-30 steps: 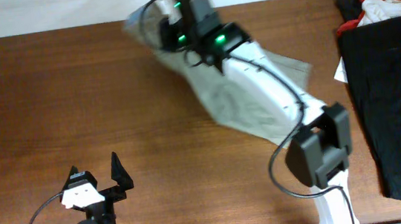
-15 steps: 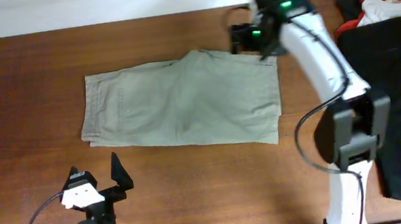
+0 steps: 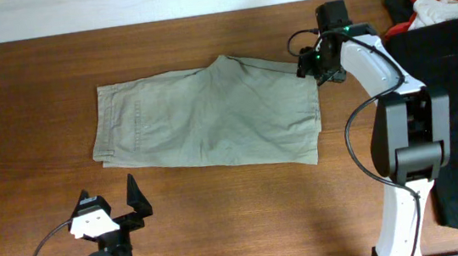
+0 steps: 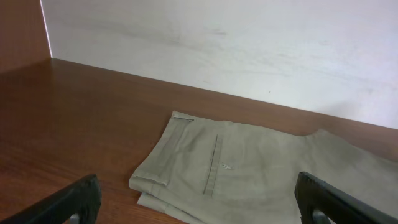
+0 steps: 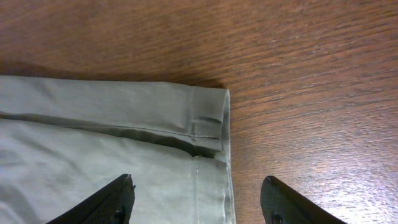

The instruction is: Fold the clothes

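Right gripper (image 5: 198, 179) hangs partly open, empty, over the flat khaki cotton shorts' (image 3: 211, 117) hemmed corner — likely poised to pinch it.

Shorts (image 3: 207, 117) lie on table (image 3: 21, 99); right claw (image 3: 310, 67) above their right edge

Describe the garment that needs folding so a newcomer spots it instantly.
On the brown wooden table, look at the middle. The pale khaki cotton shorts lie spread flat there. Unlike the black garment at the right edge, they are light grey-green with a visible pocket seam.
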Action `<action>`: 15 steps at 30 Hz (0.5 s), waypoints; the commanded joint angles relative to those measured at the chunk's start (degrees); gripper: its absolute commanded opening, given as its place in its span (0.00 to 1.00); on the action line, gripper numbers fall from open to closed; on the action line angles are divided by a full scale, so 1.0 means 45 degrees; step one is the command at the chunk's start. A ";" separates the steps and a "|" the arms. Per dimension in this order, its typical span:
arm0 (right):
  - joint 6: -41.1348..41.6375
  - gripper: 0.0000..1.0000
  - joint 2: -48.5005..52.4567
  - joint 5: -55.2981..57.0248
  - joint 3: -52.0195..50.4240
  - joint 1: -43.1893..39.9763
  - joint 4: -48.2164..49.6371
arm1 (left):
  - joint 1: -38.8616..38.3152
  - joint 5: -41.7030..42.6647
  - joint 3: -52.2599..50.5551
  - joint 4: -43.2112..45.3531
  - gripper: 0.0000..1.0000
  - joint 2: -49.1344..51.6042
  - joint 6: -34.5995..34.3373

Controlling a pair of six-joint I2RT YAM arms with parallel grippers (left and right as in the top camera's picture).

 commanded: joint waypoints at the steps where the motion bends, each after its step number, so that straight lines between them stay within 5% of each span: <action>1: 0.0165 0.64 0.0355 0.0209 -0.0053 0.0039 0.0078 | 0.0029 -0.0092 -0.0044 -0.0015 0.99 -0.0053 0.0121; 7: 0.0160 0.59 0.0928 0.0209 -0.0053 0.0039 0.0291 | 0.0029 -0.0092 -0.0044 -0.0015 0.99 -0.0053 0.0121; 15: 0.0160 0.22 0.0923 0.0209 0.0073 0.0034 0.0695 | 0.0029 -0.0092 -0.0049 -0.0015 0.99 -0.0053 0.0121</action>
